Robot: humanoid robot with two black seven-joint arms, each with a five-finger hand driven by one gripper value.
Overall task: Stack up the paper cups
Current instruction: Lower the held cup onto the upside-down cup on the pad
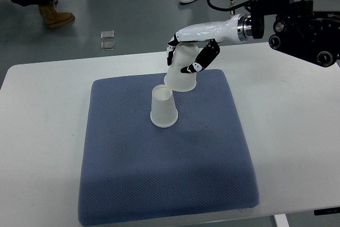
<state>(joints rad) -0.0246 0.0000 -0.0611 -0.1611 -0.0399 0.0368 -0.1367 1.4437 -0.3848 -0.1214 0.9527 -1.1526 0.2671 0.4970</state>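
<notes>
- Cups: the right hand [192,51] grips one inverted paper cup [182,70], tilted, its rim just above a second cup [162,106].
- That second cup stands upside down on the blue mat [164,174], below-left of the hand.
- White table [42,131] lies under the mat.
</notes>
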